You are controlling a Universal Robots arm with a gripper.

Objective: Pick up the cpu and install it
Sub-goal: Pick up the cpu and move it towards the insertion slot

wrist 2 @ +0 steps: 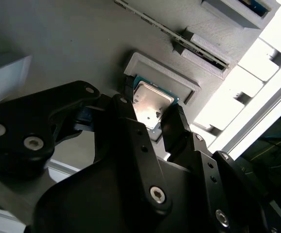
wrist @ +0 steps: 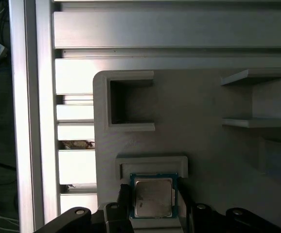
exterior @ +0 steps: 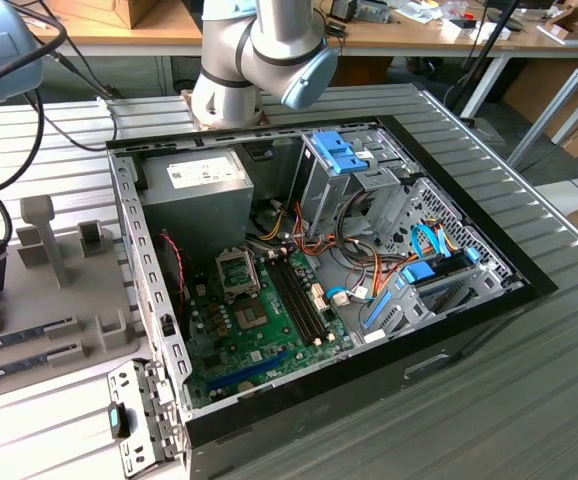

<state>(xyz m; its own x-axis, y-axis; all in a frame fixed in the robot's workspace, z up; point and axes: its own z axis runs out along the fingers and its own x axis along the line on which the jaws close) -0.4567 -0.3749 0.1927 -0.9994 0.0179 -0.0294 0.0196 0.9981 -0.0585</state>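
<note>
The pincer [wrist 2: 150, 112] hangs low over a grey holder tray [wrist: 203, 145], narrowly parted, with one black finger [wrist 2: 123, 116] close beside each opposite edge of the cpu [wrist: 152, 196]. The cpu, a small silver square with a thin green rim, lies flat in a shallow walled pocket of that tray and has not been lifted.

To my eye a good pick-up here means keeping the pincer centred on the square, closing evenly on the two edges with a light squeeze, and rising straight so the rim does not catch the pocket walls.

The first wrist view looks straight down and shows how squarely the cpu sits between the fingers. The second wrist view looks along the fingers from behind and shows the tray's slots past the pocket. The exterior view adds the arm [exterior: 259, 50] above the open computer case [exterior: 449, 330], with the green board [exterior: 259, 335] and its socket frame [exterior: 237, 270] inside.
</note>
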